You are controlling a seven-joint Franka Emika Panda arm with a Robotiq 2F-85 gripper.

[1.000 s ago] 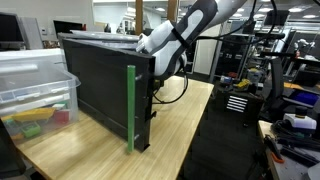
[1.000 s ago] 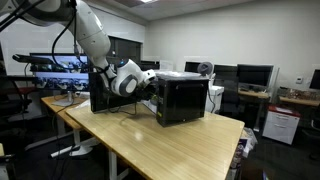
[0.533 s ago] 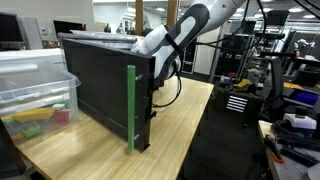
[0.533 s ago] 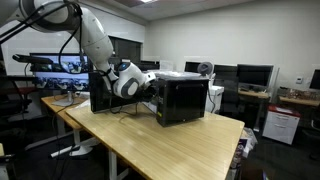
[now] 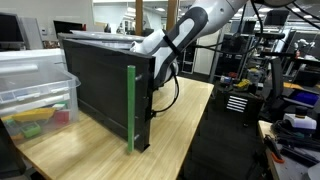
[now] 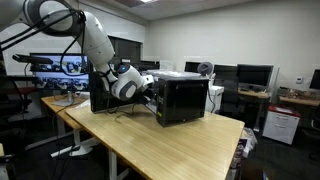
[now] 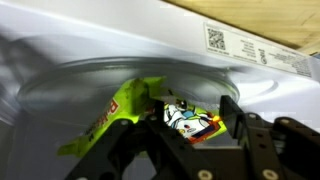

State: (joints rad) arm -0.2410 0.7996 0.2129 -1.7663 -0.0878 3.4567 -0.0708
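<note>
Green packet (image 7: 115, 118) | just beside end effector (image 7: 184, 136) | colourful packet (image 7: 193, 123) between jaws

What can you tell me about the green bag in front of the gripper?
The green bag is a lime, glossy, crinkled packet, plastic by its look, with reddish lettering along its lower part. It lies tilted inside a pale curved hollow and shows only in the wrist view. Its right edge meets a small colourful packet. One dark finger of the gripper covers its lower edge; contact is unclear.
</note>
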